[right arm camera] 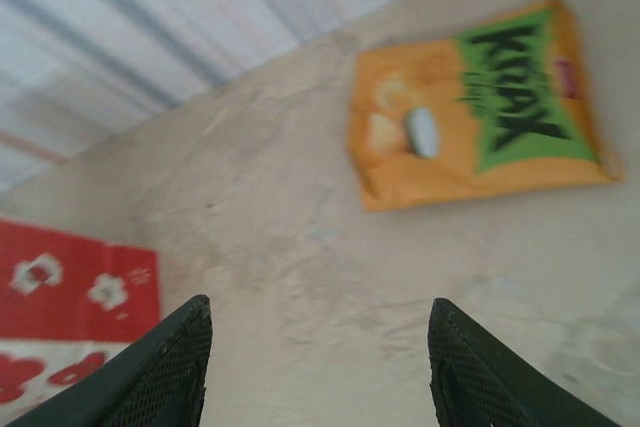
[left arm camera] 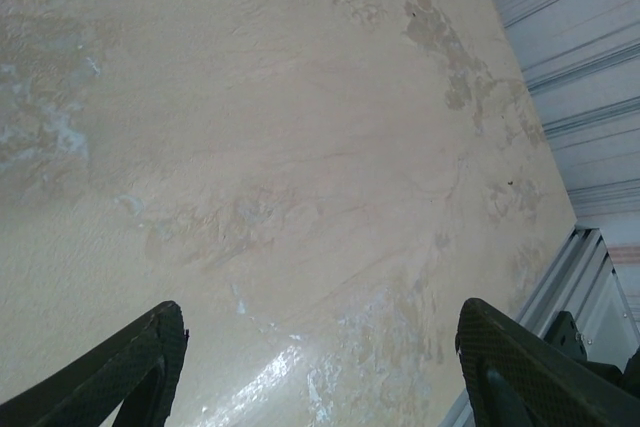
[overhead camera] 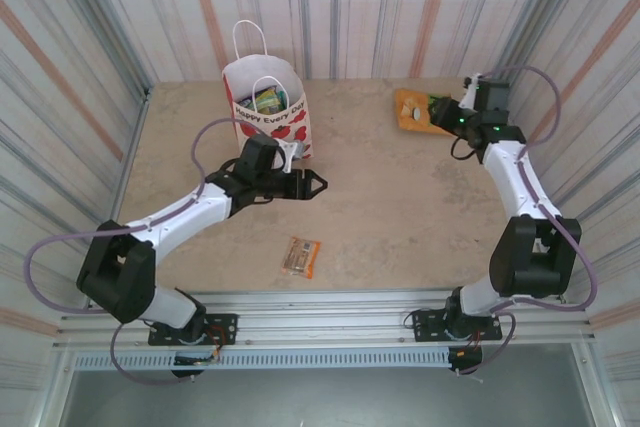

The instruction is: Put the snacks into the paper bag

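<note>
The white paper bag (overhead camera: 268, 119) with red tomato prints stands upright at the back left, with packets (overhead camera: 268, 99) showing inside its mouth. My left gripper (overhead camera: 318, 185) hangs open just right of the bag, with bare table between its fingers (left arm camera: 150, 357). An orange packet with a green label (overhead camera: 410, 112) lies flat at the back right. My right gripper (overhead camera: 440, 109) is open beside it. In the right wrist view the orange packet (right arm camera: 480, 107) lies ahead of the open fingers (right arm camera: 170, 367), and the bag's red print (right arm camera: 70, 292) shows at the left. A small brown-orange bar (overhead camera: 300, 256) lies near the front edge.
Striped walls (overhead camera: 400, 7) close in the table on three sides. A metal rail (overhead camera: 330, 307) runs along the near edge by the arm bases. Beige tabletop (overhead camera: 400, 217) lies open between the two arms.
</note>
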